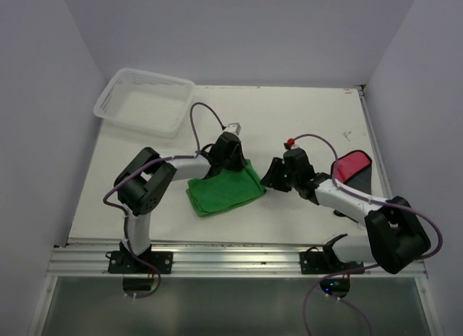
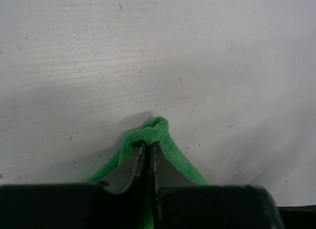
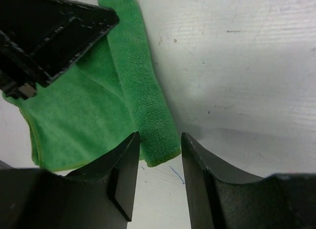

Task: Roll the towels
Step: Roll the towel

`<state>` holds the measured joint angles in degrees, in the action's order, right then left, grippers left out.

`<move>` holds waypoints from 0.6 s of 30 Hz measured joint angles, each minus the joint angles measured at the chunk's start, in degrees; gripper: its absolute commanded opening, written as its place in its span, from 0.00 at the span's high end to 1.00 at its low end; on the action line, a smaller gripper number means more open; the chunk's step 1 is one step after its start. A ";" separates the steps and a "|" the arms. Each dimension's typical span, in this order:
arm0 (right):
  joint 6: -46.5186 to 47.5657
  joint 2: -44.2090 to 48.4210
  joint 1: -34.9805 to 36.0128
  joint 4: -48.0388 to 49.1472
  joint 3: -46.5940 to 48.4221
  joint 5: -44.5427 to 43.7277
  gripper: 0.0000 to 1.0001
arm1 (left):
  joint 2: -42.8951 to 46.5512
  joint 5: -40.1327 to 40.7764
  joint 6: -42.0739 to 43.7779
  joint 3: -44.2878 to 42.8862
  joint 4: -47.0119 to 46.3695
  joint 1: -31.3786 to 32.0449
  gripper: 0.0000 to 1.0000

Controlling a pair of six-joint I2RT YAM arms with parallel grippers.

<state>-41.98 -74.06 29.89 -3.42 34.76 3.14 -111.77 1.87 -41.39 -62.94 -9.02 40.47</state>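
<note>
Left claw (image 2: 149, 149) pinched shut on folded edge of green towel (image 1: 224, 190). Right claw (image 3: 159, 137) part open, empty, rolled corner just ahead of its tips. Red towel (image 1: 352, 164) behind right claw, flat. Best: right grips roll end, both turn together, even tension.
</note>
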 measured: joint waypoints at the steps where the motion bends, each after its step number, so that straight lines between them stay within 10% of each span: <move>1: -0.50 -1.29 -0.09 0.79 -0.24 1.05 0.57 | 0.13 0.07 0.00 0.07 0.02 0.00 1.00; 18: 0.42 -8.57 -0.35 11.06 -4.85 5.44 0.77 | 1.14 0.33 0.02 0.79 0.28 0.00 1.00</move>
<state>-41.56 -82.63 29.54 7.64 29.91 8.58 -110.63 2.20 -41.36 -62.15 -8.73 40.47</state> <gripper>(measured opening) 0.274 0.064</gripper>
